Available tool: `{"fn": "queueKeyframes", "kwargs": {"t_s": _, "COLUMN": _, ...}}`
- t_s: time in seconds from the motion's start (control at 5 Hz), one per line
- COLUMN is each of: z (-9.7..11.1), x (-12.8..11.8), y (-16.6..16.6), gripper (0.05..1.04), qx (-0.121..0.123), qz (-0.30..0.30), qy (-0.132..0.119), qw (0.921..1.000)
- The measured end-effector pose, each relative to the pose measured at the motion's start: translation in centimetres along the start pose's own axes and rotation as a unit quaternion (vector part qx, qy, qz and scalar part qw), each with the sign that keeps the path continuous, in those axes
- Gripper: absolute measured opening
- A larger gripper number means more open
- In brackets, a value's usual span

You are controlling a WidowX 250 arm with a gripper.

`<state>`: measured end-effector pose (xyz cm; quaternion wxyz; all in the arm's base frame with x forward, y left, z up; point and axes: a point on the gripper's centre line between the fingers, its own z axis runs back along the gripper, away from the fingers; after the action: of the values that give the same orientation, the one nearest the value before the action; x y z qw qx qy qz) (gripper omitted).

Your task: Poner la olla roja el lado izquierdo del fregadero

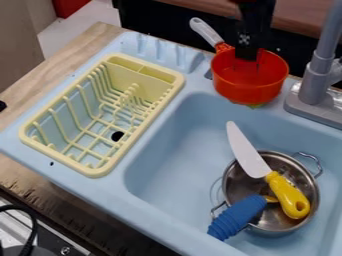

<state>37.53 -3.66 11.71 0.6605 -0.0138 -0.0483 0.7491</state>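
Your gripper (247, 59) is at the red pot (248, 86), by the sink's (175, 142) far edge; whether it grasps it, you can't tell. Confirm the hold, then carry the pot level leftward, clear of the yellow rack (100, 171).

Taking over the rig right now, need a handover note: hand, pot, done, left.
Hand: at the red pot, over its bowl; can't tell if the hand grips it.
Pot: by the sink's back edge near the tap, handle toward the back; unclear if resting or lifted.
In the sink: metal pan with knife and blue item on it.
Done: hand is at the pot.
Left: confirm grip on pot, set it at the sink's left side, probably toward the yellow rack, then release.
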Motion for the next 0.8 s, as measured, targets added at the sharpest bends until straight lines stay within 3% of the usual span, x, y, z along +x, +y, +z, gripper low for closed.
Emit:
{"fn": "queueKeyframes", "kwargs": {"t_s": 0.2, "z": 0.8, "x": 0.1, "y": 0.3, "gripper": 0.999, "qx": -0.003, "qz": -0.023, "qy": 0.005, "qw": 0.9997}}
{"fn": "queueKeyframes", "kwargs": {"t_s": 0.4, "z": 1.8, "x": 0.5, "y": 1.5, "gripper": 0.999, "qx": 0.000, "qz": -0.121, "qy": -0.011, "qw": 0.9926}}
{"fn": "queueKeyframes", "kwargs": {"t_s": 0.6, "z": 2.7, "x": 0.9, "y": 3.0, "gripper": 0.999, "qx": -0.030, "qz": -0.209, "qy": -0.003, "qw": 0.9775}}
{"fn": "queueKeyframes", "kwargs": {"t_s": 0.8, "z": 3.7, "x": 1.8, "y": 4.5, "gripper": 0.999, "qx": -0.051, "qz": -0.306, "qy": -0.020, "qw": 0.9503}}
